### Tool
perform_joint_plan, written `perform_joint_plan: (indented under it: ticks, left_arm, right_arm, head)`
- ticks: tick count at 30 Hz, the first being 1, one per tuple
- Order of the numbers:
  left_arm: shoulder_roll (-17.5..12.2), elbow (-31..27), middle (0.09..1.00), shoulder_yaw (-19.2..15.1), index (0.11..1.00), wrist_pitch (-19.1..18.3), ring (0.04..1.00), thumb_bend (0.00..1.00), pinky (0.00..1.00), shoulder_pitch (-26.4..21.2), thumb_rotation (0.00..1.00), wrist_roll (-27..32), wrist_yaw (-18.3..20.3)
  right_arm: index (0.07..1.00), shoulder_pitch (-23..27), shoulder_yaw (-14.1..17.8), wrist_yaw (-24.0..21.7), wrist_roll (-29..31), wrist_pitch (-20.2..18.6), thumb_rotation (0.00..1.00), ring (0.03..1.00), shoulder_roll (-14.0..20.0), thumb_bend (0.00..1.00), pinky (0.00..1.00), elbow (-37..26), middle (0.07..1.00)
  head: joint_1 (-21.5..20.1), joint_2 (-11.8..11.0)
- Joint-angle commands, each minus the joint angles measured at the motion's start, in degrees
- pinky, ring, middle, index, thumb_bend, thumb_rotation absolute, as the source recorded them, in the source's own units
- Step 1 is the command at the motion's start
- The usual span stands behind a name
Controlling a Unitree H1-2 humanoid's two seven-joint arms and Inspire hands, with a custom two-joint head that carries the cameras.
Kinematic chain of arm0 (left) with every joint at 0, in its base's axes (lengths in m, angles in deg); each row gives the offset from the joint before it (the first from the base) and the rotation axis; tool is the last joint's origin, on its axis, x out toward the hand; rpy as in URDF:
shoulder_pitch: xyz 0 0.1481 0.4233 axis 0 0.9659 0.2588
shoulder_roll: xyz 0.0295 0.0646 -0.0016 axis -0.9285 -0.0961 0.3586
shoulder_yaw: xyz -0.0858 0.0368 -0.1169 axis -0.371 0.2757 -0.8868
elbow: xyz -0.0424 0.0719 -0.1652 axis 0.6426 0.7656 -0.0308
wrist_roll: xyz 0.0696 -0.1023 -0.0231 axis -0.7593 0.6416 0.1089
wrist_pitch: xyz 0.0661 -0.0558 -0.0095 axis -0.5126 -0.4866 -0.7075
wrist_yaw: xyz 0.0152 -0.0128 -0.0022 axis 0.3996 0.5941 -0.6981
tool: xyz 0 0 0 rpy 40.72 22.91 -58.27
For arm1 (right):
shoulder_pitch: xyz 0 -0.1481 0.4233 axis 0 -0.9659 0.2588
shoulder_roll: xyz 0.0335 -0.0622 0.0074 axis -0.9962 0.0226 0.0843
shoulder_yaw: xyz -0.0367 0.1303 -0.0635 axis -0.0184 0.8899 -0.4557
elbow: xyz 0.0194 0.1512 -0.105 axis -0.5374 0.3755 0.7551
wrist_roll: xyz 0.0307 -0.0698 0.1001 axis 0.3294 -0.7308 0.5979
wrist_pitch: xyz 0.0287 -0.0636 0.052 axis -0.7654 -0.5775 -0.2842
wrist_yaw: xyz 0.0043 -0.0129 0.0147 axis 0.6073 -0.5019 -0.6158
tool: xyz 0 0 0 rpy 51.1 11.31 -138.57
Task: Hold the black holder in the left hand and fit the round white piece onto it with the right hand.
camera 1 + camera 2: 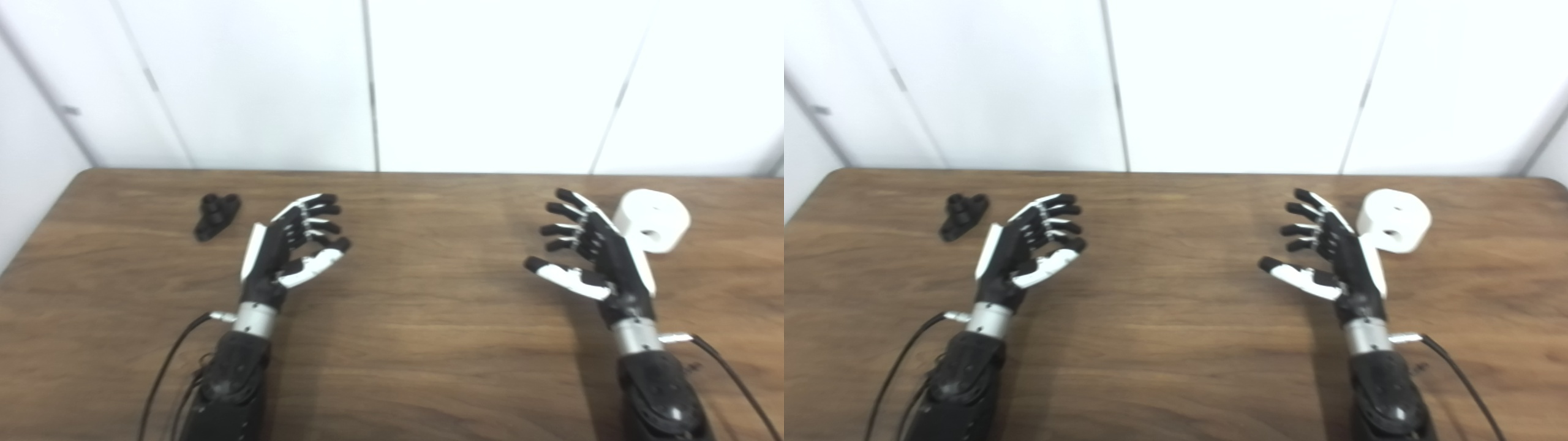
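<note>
Holder and white piece both lay untouched on the wooden table, which filled the lower part of what I could see, with white wall panels behind it. Both arms reached in over the near edge. The right hand was raised above the wood, palm turned inward, fingers spread and holding nothing. The left hand mirrored it, fingers loosely curled but apart, likewise empty. They looked to me like hands poised at a ready pose, nothing yet begun. The round white piece sat just beyond the right hand's fingers toward the far right, its centre hole facing up and forward. The black holder, the smallest thing there, lay to the far left, near the left hand but apart, each part on the side of the hand meant for it.
</note>
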Motion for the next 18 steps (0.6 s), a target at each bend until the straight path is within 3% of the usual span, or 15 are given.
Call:
perform_joint_plan:
  ticks: [1, 9, 14, 18]
  left_arm:
    - [0.8, -1.1, 0.720, 0.6, 0.739, 0.3, 0.616, 0.71, 0.50, -1.7, 0.18, -0.3, -0.3]
    - [2.9, -0.5, 0.723, 1.2, 0.731, -0.4, 0.627, 0.68, 0.51, -1.3, 0.10, -1.0, -1.0]
    - [3.8, 0.6, 0.727, 1.4, 0.735, -0.1, 0.618, 0.67, 0.49, -1.6, 0.06, 0.3, 0.0]
    - [4.4, 1.0, 0.731, 1.6, 0.734, 0.1, 0.640, 0.69, 0.52, -1.5, 0.09, -0.7, -0.5]
  right_arm:
    - [0.832, 1.3, 0.6, -0.1, 0.4, 3.1, 0.16, 0.644, 1.3, 0.65, 0.54, -0.7, 0.778]
    - [0.828, 1.1, 1.6, -0.5, 1.8, 4.0, 0.17, 0.648, 2.5, 0.67, 0.53, 1.4, 0.780]
    - [0.825, 0.8, 2.3, -0.9, 2.7, 2.4, 0.19, 0.647, 2.9, 0.68, 0.53, 0.8, 0.776]
    - [0.832, 0.2, 2.4, -0.9, 3.2, 0.4, 0.13, 0.674, 2.9, 0.65, 0.57, -0.8, 0.793]
  head:
    - [0.9, -0.3]
    - [6.2, -3.7]
    - [8.4, -5.0]
    - [9.3, -5.3]
